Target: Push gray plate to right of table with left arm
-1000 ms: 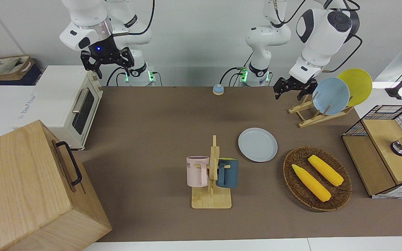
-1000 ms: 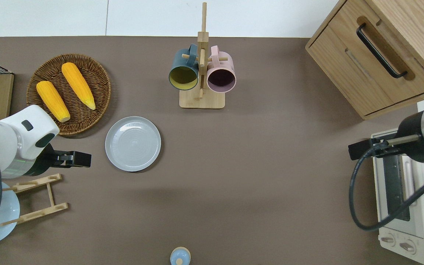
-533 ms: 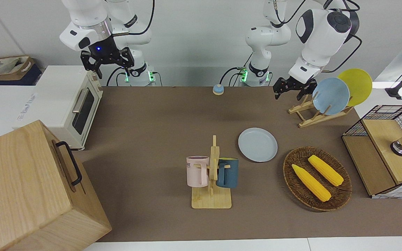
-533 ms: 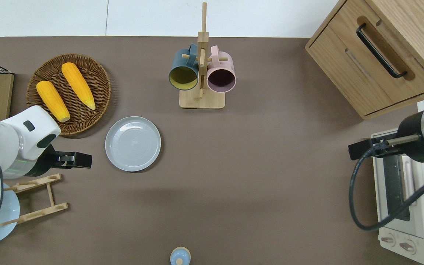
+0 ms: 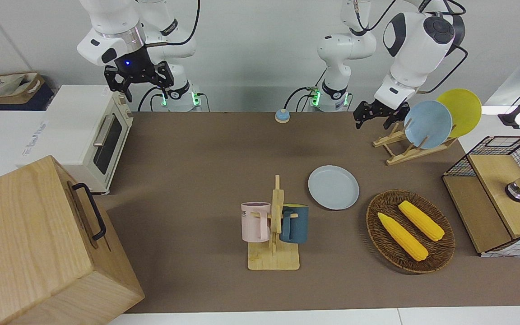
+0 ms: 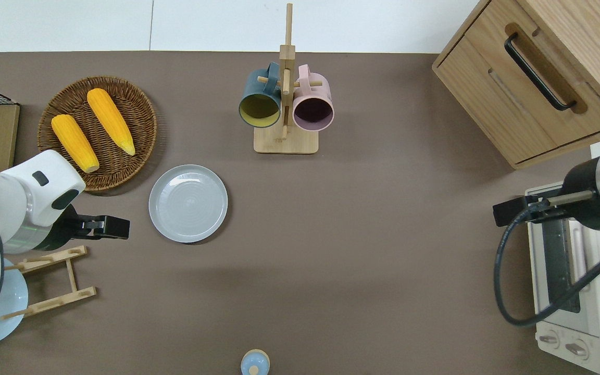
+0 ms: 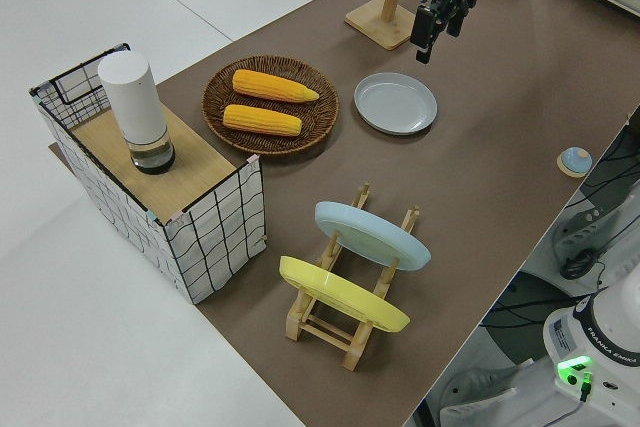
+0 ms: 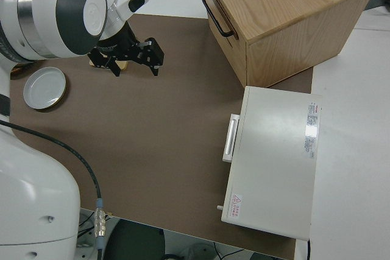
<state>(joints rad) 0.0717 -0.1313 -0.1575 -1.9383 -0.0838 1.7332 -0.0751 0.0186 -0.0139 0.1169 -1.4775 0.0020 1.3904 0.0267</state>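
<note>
- Overhead view shows the left gripper up in the air over bare table, just beside the gray plate on the side toward the left arm's end; whether its fingers are spread or closed, I cannot tell.
- The gray plate lies flat, untouched, near the wicker basket of corn, with the mug stand farther from the robots.
- Risk: the gripper hangs nearer the robots than the plate's centre, so an off-centre shove could spin the plate or drive it toward the mug stand; too high a contact could ride over the low rim.
- The left arm bends down with its wrist tilted, close to the plate rack.
- The right arm is parked.
</note>
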